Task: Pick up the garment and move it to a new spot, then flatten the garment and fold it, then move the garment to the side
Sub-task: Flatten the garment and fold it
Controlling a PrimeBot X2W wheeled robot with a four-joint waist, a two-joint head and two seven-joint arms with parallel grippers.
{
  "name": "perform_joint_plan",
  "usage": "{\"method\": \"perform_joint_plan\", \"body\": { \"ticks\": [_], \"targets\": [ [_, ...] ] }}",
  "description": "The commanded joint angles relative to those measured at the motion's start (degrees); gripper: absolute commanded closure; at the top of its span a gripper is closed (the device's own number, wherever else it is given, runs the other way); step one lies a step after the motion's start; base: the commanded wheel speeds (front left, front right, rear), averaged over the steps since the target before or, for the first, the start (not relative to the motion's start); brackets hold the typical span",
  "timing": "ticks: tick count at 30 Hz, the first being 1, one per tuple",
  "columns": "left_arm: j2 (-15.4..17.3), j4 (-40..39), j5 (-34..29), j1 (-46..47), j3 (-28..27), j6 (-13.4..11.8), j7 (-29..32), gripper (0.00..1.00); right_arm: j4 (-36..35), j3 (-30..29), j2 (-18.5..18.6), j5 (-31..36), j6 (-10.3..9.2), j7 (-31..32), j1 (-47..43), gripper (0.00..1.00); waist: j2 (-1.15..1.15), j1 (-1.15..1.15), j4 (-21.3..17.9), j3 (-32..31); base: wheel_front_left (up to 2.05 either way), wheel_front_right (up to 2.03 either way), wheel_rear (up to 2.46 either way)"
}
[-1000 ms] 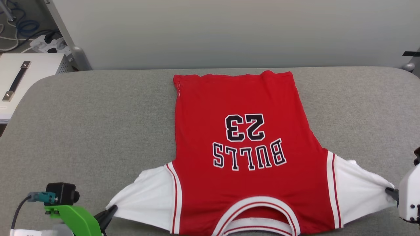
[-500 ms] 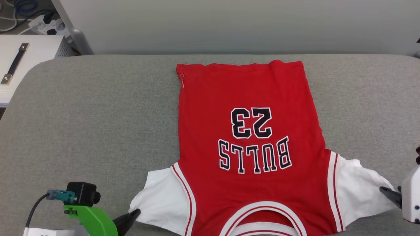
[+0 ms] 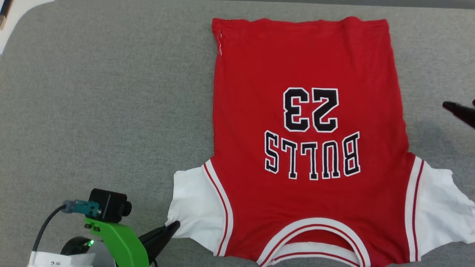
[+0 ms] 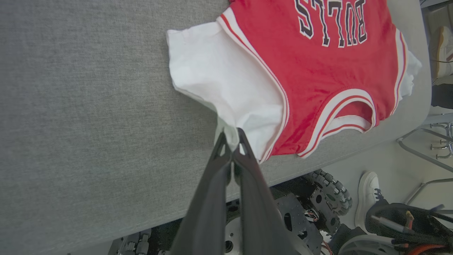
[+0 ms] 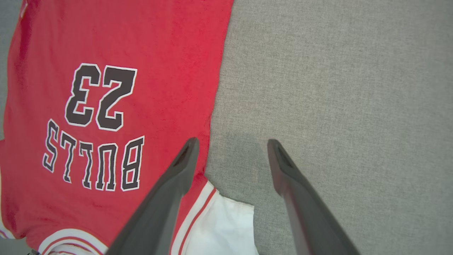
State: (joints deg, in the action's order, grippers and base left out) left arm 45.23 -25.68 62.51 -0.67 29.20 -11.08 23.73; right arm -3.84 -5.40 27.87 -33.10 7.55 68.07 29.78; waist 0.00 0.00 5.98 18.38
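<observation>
while the garment [image 3: 308, 148] is lying spread print-up on the grey tabletop [image 3: 111, 111], collar toward the near edge, i am judging the flattening step to be in hand. my left claw [image 4: 231, 141] is pinching the left sleeve [image 3: 195, 204] at its near corner. my right claw [image 5: 231, 148] is hanging apart and empty, just right of the red side edge. next i am looking to place the right on cloth to smooth it or start the fold.

Light: bright, even and diffuse, apparently from overhead; no glare. Grey padded surface [image 3: 111, 92] uniformly lit. One soft, faint shadow on it under the right gripper [image 5: 232, 143], just beside the garment [image 5: 116, 42]. Head view sharp: lettering crisp, weave visible. Wrist views: mild wide-angle stretch toward corners; fingers [image 5: 155, 212] go soft near the bottom edge.
</observation>
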Motion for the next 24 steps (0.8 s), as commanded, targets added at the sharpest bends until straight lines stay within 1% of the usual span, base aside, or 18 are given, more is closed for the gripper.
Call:
{"method": "perform_joint_plan", "body": {
  "ticks": [1,6,9,12,18,24],
  "targets": [
    [-0.24,-0.47,-0.77,1.44,0.04,0.23,-0.27,1.0,0.99,-0.1,0.18,1.11,-0.06,1.36,3.15,0.0,0.0,0.0,5.31,7.55,0.0,0.0,0.0],
    [-1.67,-0.72,-2.56,3.93,1.33,1.79,-0.78,1.0,6.35,0.63,0.59,5.72,-0.06,5.9,14.54,0.0,0.0,0.0,9.05,12.21,0.0,0.0,0.0],
    [-2.87,-0.58,-3.33,5.41,2.14,2.7,-1.09,1.0,9.81,1.39,1.5,8.73,-0.06,6.96,20.16,0.0,0.0,0.0,10.92,14.3,0.0,0.0,0.0],
    [-4.63,-0.26,-3.91,7.21,2.42,4.13,-2.49,1.0,12.82,2.46,2.66,11.7,-0.06,6.4,24.96,0.0,0.0,0.0,12.78,16.29,0.0,0.0,0.0],
    [-7.16,1.67,-5.36,9.98,3.04,6.4,-4.88,1.0,18.47,4.58,4.45,15.02,-0.06,5.69,31.37,0.0,0.0,0.0,15.12,18.88,0.0,0.0,0.0],
    [-9.02,3.64,-6.05,11.69,4.26,8.07,-5.73,1.0,22.09,4.55,4.67,16.48,-0.06,4.56,34.2,0.0,0.0,0.0,16.49,20.56,0.0,0.0,0.0]
  ]
}}
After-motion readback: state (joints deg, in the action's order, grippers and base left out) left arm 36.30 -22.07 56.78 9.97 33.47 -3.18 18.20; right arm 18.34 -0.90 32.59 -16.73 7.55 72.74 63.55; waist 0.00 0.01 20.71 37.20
